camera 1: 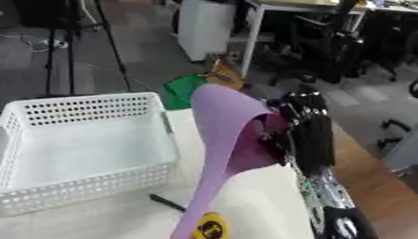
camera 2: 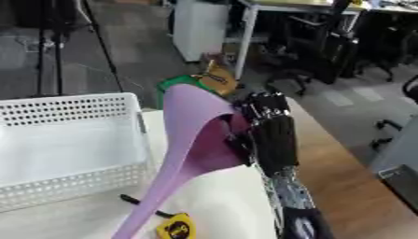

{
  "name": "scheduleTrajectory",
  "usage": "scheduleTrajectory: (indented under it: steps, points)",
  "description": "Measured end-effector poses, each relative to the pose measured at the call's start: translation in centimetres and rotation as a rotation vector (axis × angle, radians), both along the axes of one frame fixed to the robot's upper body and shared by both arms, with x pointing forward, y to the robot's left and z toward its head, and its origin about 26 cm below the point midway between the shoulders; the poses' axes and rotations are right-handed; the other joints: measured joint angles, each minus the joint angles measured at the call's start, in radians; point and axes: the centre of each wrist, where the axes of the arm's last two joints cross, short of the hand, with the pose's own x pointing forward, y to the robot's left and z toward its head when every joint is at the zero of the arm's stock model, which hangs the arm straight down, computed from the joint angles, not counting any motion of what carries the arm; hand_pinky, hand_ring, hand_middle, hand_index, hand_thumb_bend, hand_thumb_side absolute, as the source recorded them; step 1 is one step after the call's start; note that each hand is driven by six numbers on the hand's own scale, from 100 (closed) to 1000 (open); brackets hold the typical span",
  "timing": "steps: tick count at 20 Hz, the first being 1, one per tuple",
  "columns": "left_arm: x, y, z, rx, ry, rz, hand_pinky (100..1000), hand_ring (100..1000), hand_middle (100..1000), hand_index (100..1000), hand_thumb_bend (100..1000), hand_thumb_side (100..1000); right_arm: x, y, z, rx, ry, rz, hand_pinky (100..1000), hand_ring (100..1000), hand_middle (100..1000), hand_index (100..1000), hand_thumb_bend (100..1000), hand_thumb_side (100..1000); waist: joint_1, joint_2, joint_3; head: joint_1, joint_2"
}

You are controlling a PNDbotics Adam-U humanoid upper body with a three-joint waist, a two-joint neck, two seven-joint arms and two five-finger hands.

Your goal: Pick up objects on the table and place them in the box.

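A large purple scoop (camera 1: 219,112) with a long handle is lifted off the table, its handle slanting down to the left. My right hand (camera 1: 310,133) comes up from the lower right and is shut on the scoop's wide end, just right of the white perforated box (camera 1: 81,100). The box stands at the left and looks empty inside. A yellow tape measure (camera 2: 177,228) lies on the table under the handle's tip. A thin black stick-like thing (camera 1: 167,203) lies in front of the box. My left hand shows in neither view.
The table's wooden right edge (camera 1: 367,177) runs close beside my right arm. Beyond the table are a green item (camera 1: 181,88) on the floor, a tripod (camera 1: 69,46), a white desk (camera 1: 253,32) and office chairs.
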Motion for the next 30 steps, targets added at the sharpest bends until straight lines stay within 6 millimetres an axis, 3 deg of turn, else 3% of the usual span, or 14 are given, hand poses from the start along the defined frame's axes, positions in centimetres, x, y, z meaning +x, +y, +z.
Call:
scheduleTrajectory:
  steps: [10,14,15,16,21,30]
  points:
    - [0.0,0.0,0.0,0.005,-0.002,0.002,708,555,476,725,100,951,0.1,-0.3,3.2,0.025,-0.074,0.043,720,501,441,567,100,371,-0.014,-0.015,0.000,0.011,0.012]
    - [0.0,-0.1,-0.1,0.004,-0.002,0.000,708,555,477,725,100,951,0.1,-0.1,5.0,0.033,-0.114,0.072,723,500,440,566,100,377,-0.023,-0.022,0.007,0.037,0.021]
    - [0.0,-0.1,-0.1,0.004,-0.002,-0.001,708,556,477,725,100,951,0.1,-0.1,5.4,0.033,-0.123,0.080,723,500,440,566,100,339,-0.025,-0.024,0.008,0.046,0.025]
    - [0.0,-0.1,-0.1,0.005,-0.002,-0.001,708,556,478,725,100,951,0.1,-0.1,5.9,0.032,-0.131,0.089,723,500,439,566,100,380,-0.027,-0.025,0.009,0.057,0.027]
    - [0.0,-0.1,-0.2,0.011,-0.003,-0.002,708,556,479,725,100,951,0.4,-0.4,7.2,0.031,-0.139,0.126,724,501,437,566,100,382,-0.035,-0.026,0.015,0.101,0.043]
    - [-0.1,-0.2,-0.2,0.020,-0.005,-0.007,708,557,480,725,100,950,0.7,-0.7,9.5,0.071,-0.170,0.177,724,505,437,569,100,361,-0.042,-0.027,0.030,0.128,0.062]
